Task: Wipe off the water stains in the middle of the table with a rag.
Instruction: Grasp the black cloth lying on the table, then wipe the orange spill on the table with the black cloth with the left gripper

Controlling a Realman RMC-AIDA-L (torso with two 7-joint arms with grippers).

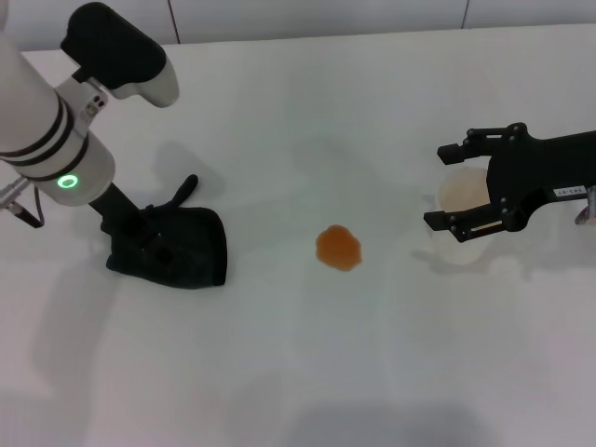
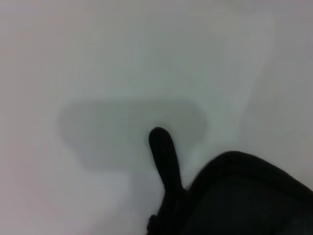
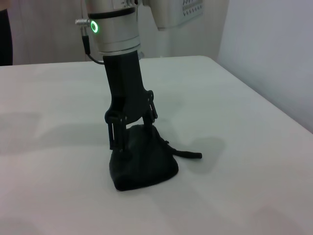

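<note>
The water stains are a small orange-amber blot [image 1: 338,248] in the middle of the white table [image 1: 307,102]. To its left lies the black rag [image 1: 186,250], a lump with a thin tab pointing away. My left gripper [image 1: 142,235] comes down from above and is shut on the rag's left part. The right wrist view shows this left gripper [image 3: 130,141] pinching the top of the rag [image 3: 146,169]. The left wrist view shows only the rag's tab [image 2: 164,159] and part of its body. My right gripper [image 1: 448,184] is at the right, open.
A white paper cup [image 1: 463,200] stands between the right gripper's spread fingers, right of the blot. The table's far edge runs along the top of the head view. In the right wrist view the table ends at its edge [image 3: 266,105] beyond the rag.
</note>
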